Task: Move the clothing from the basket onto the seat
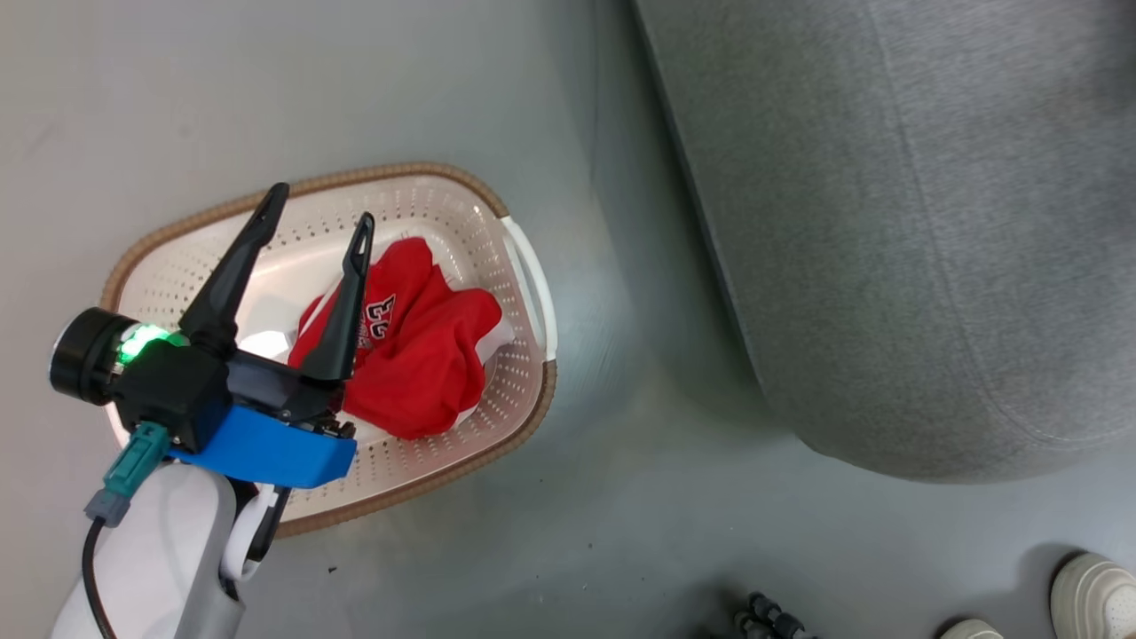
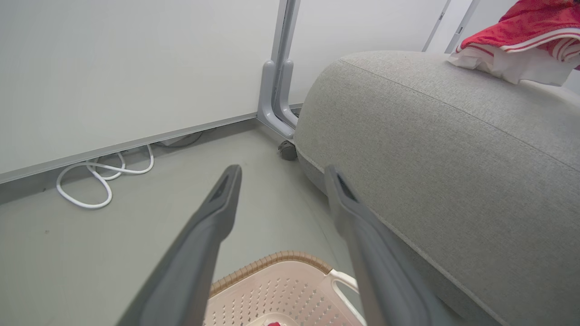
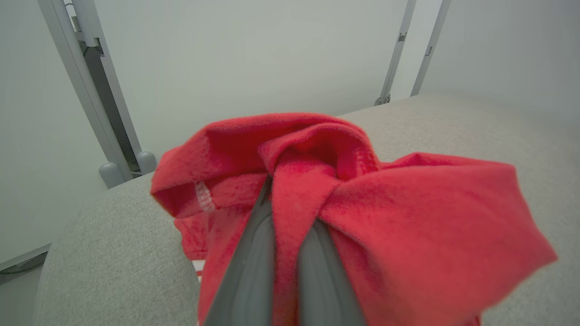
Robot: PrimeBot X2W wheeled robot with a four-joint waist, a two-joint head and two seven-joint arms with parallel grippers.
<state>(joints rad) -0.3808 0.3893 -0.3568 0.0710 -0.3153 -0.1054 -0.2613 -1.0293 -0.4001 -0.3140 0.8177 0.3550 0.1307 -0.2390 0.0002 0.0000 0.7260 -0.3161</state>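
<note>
Left to right: left tool [image 1: 321, 204], fingers apart, hangs above the basket [image 1: 390, 169], where the numbered garment [image 1: 417, 355] lies bunched; the seat [image 1: 932, 222] stands near the basket, apart from it; right tool [image 3: 287, 235] is clamped on the second garment [image 3: 430, 203], over the seat.

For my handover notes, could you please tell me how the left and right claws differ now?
The left claw is open and empty; the right claw is shut on a red garment. The left is above the basket; the right is over the seat. Both have two long dark fingers.
</note>
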